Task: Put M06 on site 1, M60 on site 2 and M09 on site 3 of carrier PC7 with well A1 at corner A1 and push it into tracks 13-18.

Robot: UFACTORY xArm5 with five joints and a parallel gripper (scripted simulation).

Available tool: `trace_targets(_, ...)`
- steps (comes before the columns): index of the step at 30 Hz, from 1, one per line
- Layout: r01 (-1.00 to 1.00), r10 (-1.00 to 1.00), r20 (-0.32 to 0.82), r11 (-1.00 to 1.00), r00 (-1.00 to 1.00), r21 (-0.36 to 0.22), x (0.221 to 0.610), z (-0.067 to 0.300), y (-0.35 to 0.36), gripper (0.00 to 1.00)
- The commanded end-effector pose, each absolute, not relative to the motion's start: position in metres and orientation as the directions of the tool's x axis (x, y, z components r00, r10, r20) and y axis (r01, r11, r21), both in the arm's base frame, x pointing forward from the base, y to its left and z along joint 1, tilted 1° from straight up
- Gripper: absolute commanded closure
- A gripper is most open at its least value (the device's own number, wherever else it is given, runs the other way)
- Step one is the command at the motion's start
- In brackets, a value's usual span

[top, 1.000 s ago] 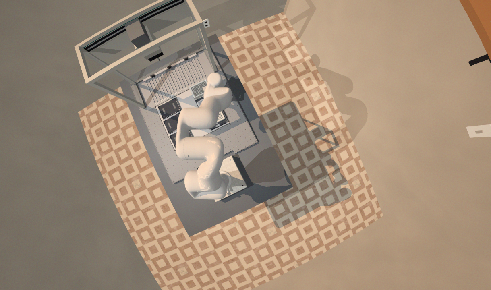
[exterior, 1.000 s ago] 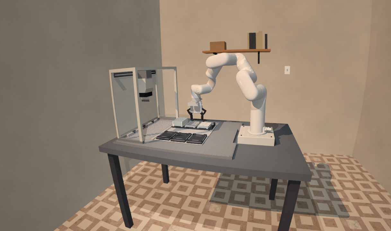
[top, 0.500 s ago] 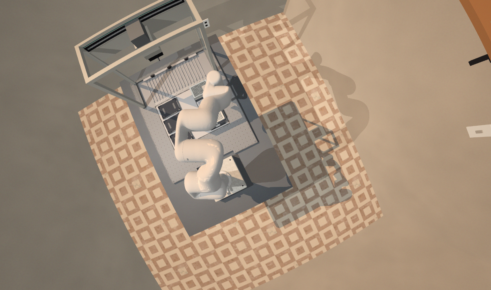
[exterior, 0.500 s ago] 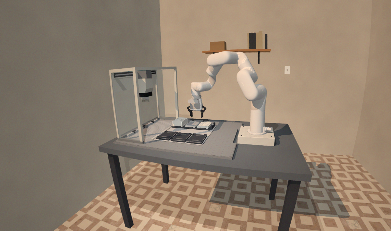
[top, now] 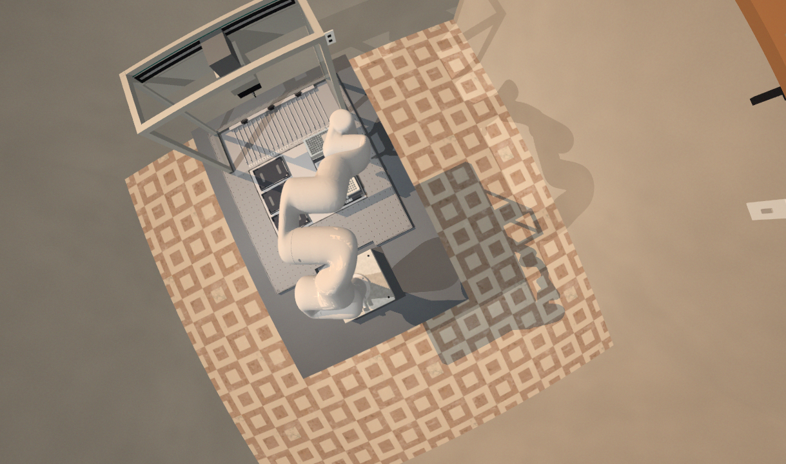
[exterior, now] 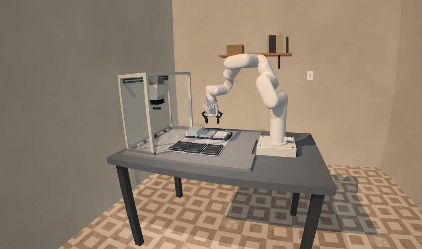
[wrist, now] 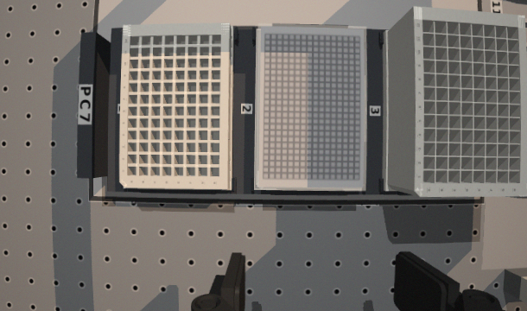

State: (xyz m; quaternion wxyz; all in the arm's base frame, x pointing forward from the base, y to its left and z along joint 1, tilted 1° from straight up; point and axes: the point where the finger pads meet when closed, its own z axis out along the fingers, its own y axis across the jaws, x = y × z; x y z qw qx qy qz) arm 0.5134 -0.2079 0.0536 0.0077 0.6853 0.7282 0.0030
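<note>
The carrier PC7 (wrist: 245,151) (exterior: 230,135) lies on the apron in front of the rails (top: 285,124) (exterior: 163,134), its handle away from them. M06 (wrist: 177,105) (exterior: 221,135) stands on site 1 beside the handle, M60 (wrist: 311,108) (exterior: 207,133) on site 2 and M09 (wrist: 471,104) (exterior: 194,131) on site 3. All three look level. The A1 corner marks on the carrier are not visible. My gripper (wrist: 320,278) (exterior: 212,121) is open and empty, above and to the far side of the carrier in the exterior view. No lit lamp is discernible.
Three black nests, including the one nearest the rails (top: 271,173) (exterior: 180,145), stand empty across the apron. The instrument's frame (top: 182,107) (exterior: 149,123) surrounds the rails, with a pipetting head (exterior: 156,89) hanging above them. Perforated deck (wrist: 134,246) lies beside the carrier.
</note>
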Motion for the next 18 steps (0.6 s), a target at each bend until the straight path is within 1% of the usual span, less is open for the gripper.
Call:
trace_targets(1,0.998,0.998,-0.001,0.061,-0.061,0.023,0.515,0.062,-0.208,0.0)
trace_targets(18,0.998,0.998,-0.001,0.061,-0.061,0.023,0.514,0.087,-0.209,0.0)
